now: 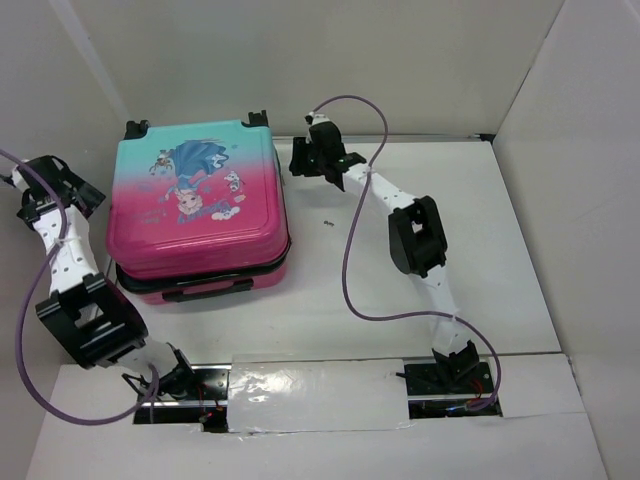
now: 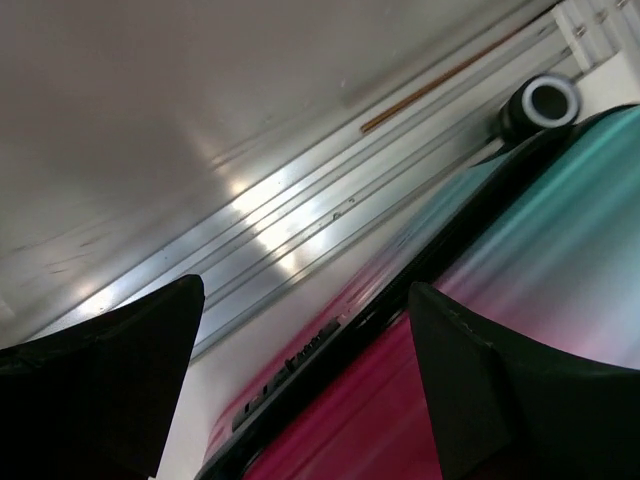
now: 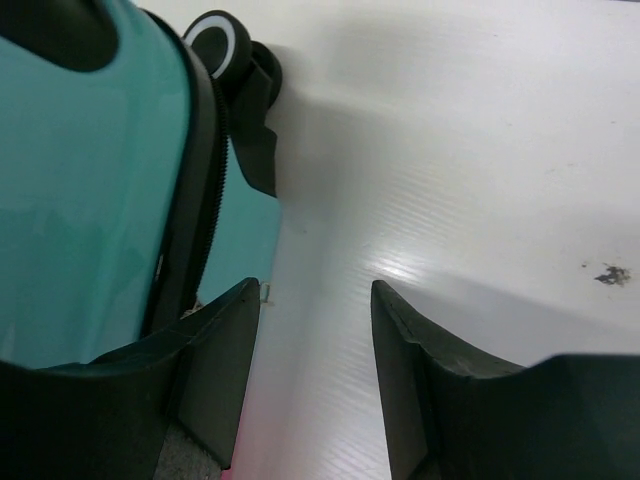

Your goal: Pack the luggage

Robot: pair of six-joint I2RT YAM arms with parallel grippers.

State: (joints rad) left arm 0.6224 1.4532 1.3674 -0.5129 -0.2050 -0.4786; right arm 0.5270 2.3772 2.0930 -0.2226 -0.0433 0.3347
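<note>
The suitcase (image 1: 200,210) lies shut and flat on the table (image 1: 470,200). The left arm is bent sharply at the elbow; the left pincer (image 1: 88,196) stands apart, the suitcase's side just beyond it. The right arm stretches far forward, and the right pincer (image 1: 299,160) is apart beside a corner wheel (image 3: 222,45).

Luggage (image 1: 200,215) on table (image 1: 330,290), left side

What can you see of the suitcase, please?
The suitcase is a small hard shell, glossy, teal fading to magenta, with cartoon figures on top. It lies flat and closed on the white table, two black wheels at the far edge, a black handle on the near side, a dark zip seam around the middle. Nothing grips it.
</note>
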